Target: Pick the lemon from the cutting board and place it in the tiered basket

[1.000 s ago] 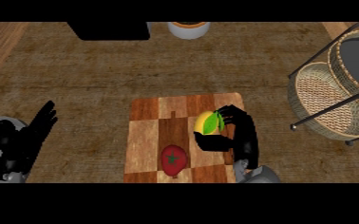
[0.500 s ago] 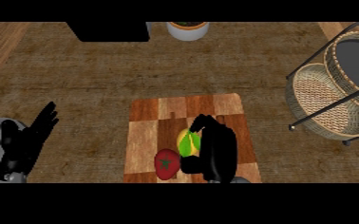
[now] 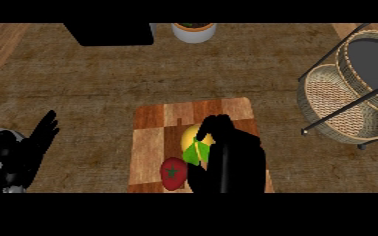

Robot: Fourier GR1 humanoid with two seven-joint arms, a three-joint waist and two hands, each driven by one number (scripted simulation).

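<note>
The right hand (image 3: 225, 162) has drawn back toward the cutting board's (image 3: 155, 135) near edge, fingers now curled round the lemon (image 3: 193, 142) beside a red fruit (image 3: 174, 172); lifting toward the basket (image 3: 336, 100) comes next.

The bench (image 3: 96, 87) was mottled dark brown; the cutting board (image 3: 159, 125) showed light and reddish-brown wooden checks; the lemon (image 3: 193, 135) was yellow with a green patch; beside it lay a red fruit (image 3: 173, 173) with a dark green star; both hands were black; the tiered basket (image 3: 332, 97) was tan wicker on dark wire; a white pot (image 3: 193, 32) stood at the far edge.
</note>
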